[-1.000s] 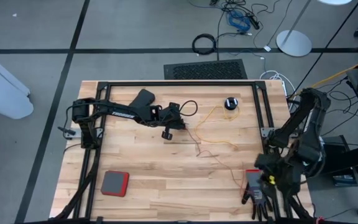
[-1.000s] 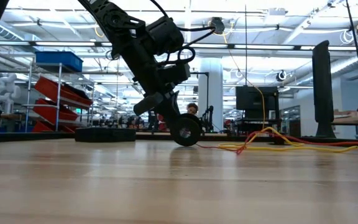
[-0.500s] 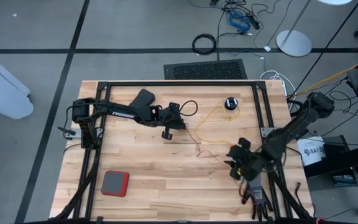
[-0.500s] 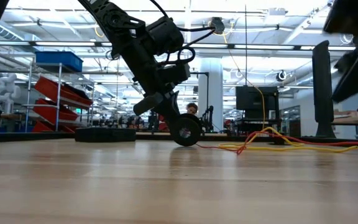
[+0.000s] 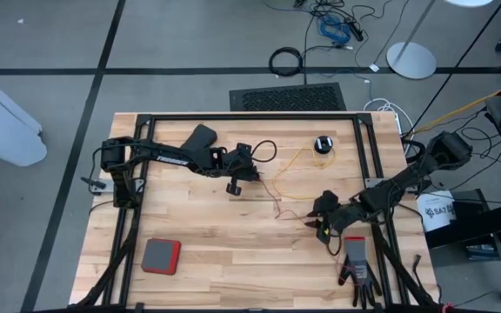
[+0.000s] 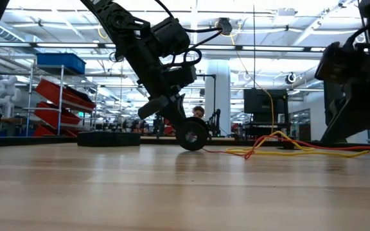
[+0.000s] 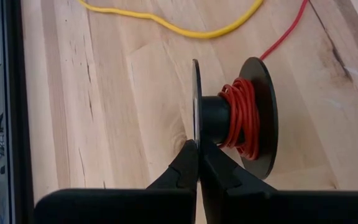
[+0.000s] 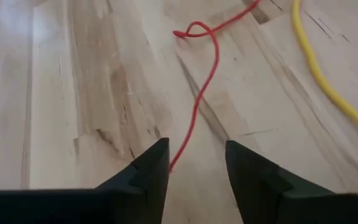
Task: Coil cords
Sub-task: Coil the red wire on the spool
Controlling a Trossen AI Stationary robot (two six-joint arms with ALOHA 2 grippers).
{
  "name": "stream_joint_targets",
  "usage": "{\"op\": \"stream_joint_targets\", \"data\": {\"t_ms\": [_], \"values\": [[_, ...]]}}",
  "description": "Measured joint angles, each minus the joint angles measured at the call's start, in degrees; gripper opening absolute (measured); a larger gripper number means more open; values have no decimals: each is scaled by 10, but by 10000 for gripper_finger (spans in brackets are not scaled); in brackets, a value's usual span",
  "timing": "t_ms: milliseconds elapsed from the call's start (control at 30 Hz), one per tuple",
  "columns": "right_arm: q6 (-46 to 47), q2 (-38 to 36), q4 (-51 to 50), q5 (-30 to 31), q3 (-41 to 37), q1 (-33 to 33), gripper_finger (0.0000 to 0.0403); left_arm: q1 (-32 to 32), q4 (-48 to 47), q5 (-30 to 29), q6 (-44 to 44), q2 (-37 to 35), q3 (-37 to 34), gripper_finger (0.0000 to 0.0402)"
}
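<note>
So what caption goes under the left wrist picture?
Left hand pinching a black reel wound with red cord.

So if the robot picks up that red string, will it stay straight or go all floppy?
Probably floppy. The red string is very thin and lies in loose bends and a little loop on the table, so it would likely droop from the open right gripper. It also looks light, so it may slide easily when tugged.

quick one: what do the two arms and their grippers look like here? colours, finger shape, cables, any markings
Both arms are dark, near black, jointed. The left arm bears pale lettering, unreadable, and a black cable loops beside its wrist. The left gripper has two flat black fingers tapering to points. The right gripper has two matte black wedge-shaped fingers. The right arm shows a small yellow mark near its gripper.
</note>
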Motion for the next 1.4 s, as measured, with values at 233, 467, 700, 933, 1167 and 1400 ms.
{"op": "stream_joint_targets", "data": {"t_ms": [233,467,700,933,1167,1400], "values": [[-27,0,35,-21,0,-17,135,0,1,0,0,0,0,5],[-30,10,39,-29,0,-28,130,-1,2,0,0,0,0,3],[-30,72,77,-37,0,-29,130,-5,4,0,0,0,0,2],[-25,116,112,-30,1,-36,121,-5,4,0,0,1,0,2],[-50,116,122,-35,0,-36,21,-5,4,0,0,1,0,1],[-127,115,64,-30,76,-31,2,-5,4,1,0,1,0,1]]}}
